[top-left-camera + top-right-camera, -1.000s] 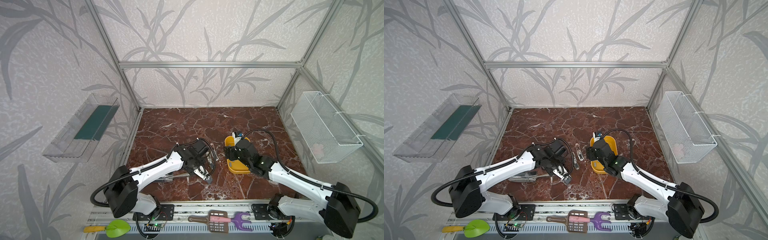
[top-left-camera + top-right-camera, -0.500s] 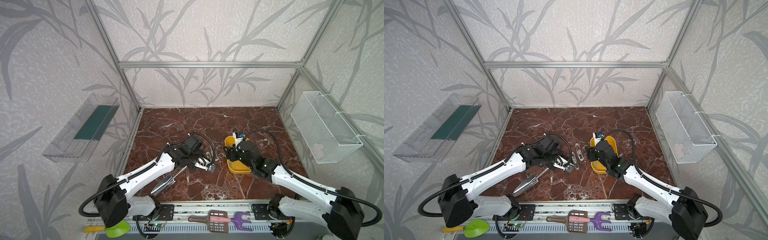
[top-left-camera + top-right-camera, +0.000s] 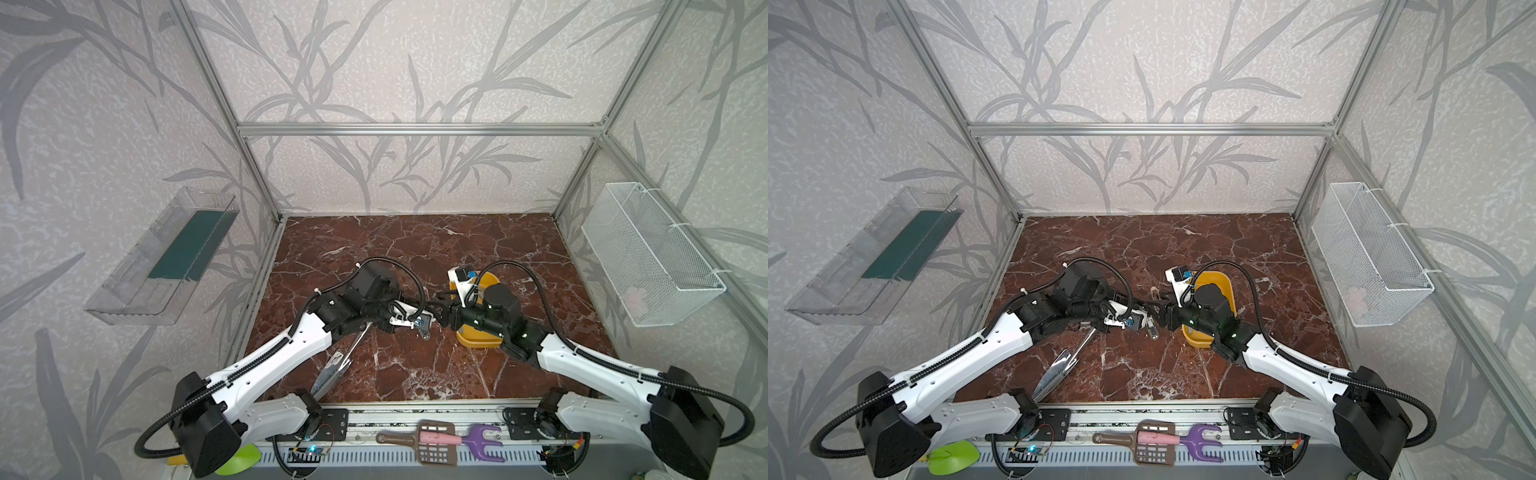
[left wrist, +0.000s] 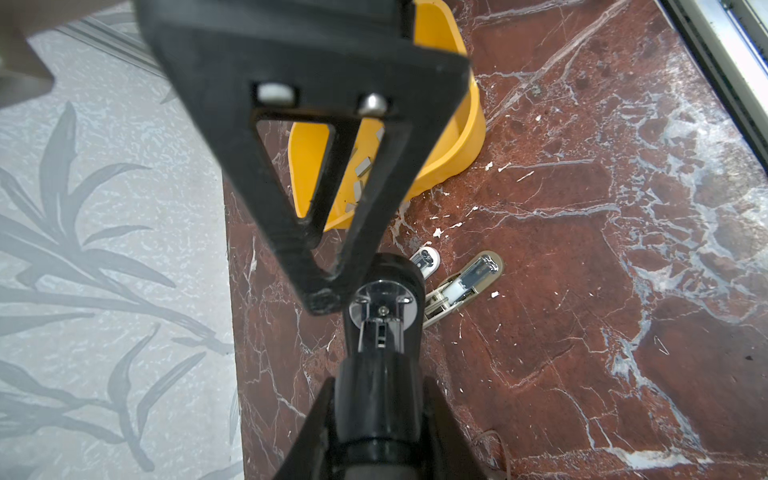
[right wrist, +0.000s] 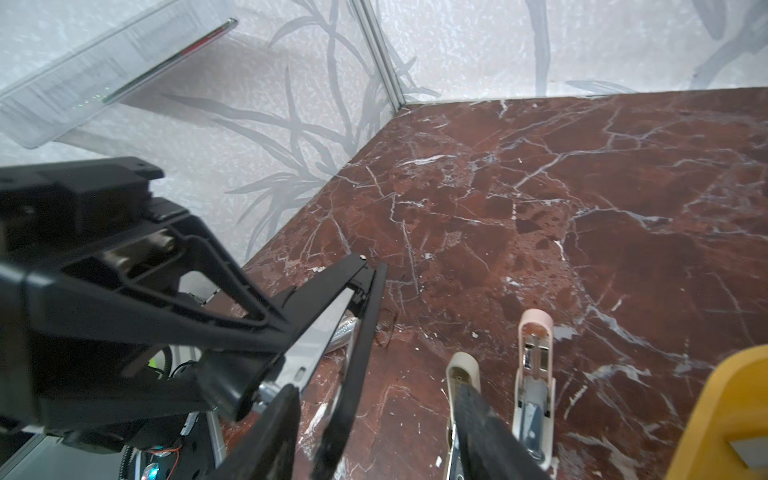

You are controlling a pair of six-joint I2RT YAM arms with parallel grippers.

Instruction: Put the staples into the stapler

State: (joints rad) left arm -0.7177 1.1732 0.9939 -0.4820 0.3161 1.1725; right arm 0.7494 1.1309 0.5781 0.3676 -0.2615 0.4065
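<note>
Both top views: my left hand and right hand meet tip to tip above the middle of the desk, just beside the yellow tray. Left is clamped on one end of the stapler. Its long silver part slants toward the front edge, and I cannot tell whether its tip rests on the desk. My guess at the reason: held up and open, it presents the channel to the right hand. The right arm covers most of the tray, so no staples can be made out here.

Left wrist view: my fingers flank the stapler's black body, chrome end facing out. A right-hand fingertip sits right at that chrome end, touching or just short, I cannot tell which. Through that finger's frame the staples lie loose in the tray as grey strips, none lifted. Two small staplers lie side by side on the desk near the tray, untouched.

Right wrist view: right fingers stand apart, with nothing pinched between them that I can make out. The left hand fills one side. The two small staplers lie beyond, and the tray rim shows at the corner.

Writing: none legible in any view. A blue patch on a wrist camera mount is too small to read.
</note>
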